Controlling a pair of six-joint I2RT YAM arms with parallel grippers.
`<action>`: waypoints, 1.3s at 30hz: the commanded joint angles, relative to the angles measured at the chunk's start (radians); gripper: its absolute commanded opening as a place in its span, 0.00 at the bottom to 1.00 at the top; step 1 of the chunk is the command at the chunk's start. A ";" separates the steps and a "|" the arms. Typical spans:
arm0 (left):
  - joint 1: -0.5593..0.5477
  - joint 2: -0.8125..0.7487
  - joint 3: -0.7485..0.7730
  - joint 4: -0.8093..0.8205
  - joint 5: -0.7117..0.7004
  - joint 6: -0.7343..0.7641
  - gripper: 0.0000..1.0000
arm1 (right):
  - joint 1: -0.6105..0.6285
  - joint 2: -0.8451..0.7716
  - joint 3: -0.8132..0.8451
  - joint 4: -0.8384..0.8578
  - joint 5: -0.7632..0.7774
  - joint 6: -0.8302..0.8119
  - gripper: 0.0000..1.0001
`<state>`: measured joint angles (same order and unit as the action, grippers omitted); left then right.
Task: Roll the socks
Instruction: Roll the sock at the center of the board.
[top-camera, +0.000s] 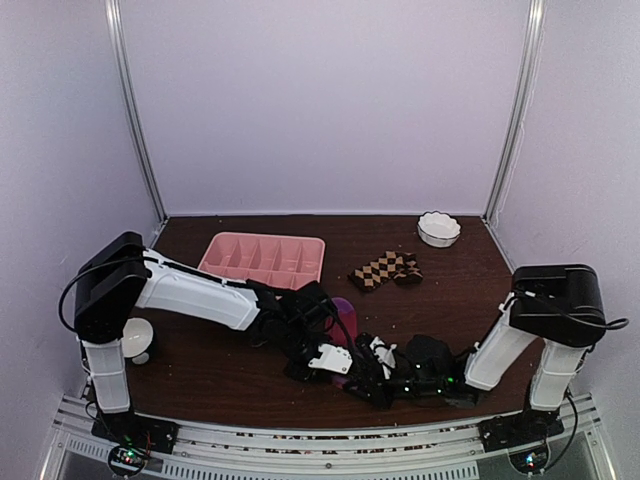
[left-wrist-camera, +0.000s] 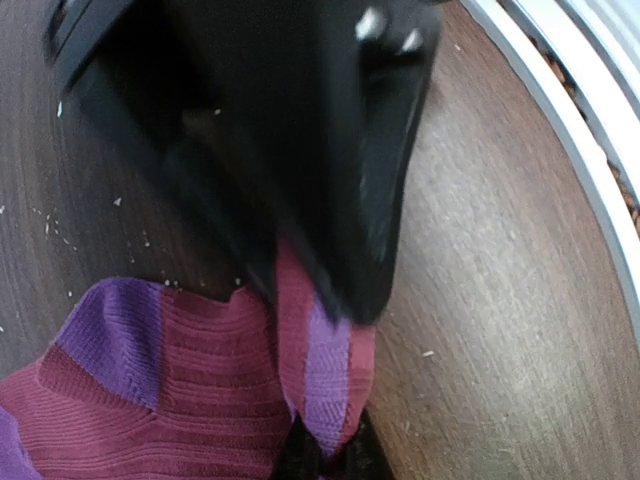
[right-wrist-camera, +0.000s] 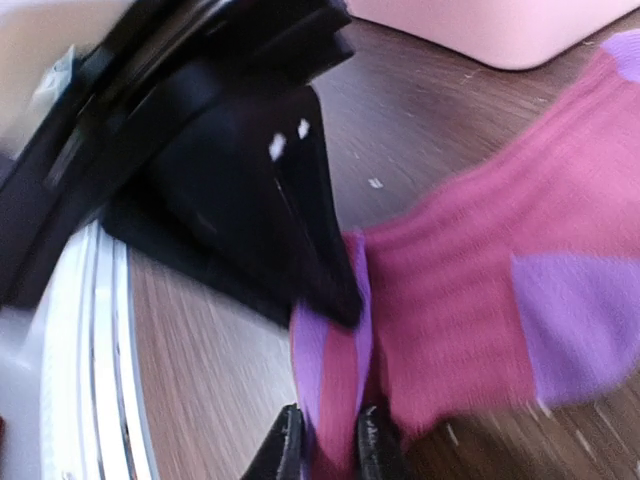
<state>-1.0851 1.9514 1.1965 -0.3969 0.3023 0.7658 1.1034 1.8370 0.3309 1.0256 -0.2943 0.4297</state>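
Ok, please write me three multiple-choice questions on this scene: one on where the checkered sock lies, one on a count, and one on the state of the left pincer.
1. Where does the checkered sock lie?
A. inside the pink divided tray
B. at the near edge of the table
C. on the table, to the right of the tray

2. How many socks are in view?
A. three
B. two
C. one

3. The left pincer is
A. shut on the striped cuff of the magenta sock
B. wide open above the tray
C. shut on the checkered sock

Answers:
1 C: in the top view it lies flat on bare wood beside the tray.
2 B: there is one checkered sock and one magenta sock.
3 A: in the left wrist view its fingers pinch the cuff.
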 joint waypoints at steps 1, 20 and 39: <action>0.083 0.092 0.035 -0.186 0.054 -0.071 0.00 | -0.006 -0.063 -0.130 -0.161 0.170 0.003 0.31; 0.111 0.261 0.272 -0.499 0.212 -0.067 0.00 | 0.007 -0.585 -0.156 -0.389 0.721 -0.031 0.99; 0.131 0.385 0.383 -0.631 0.279 -0.113 0.00 | 0.260 -0.200 0.121 -0.370 0.405 -0.665 0.50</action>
<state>-0.9451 2.2471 1.6135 -0.9447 0.6933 0.6689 1.3575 1.5784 0.3500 0.7063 0.2024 -0.1268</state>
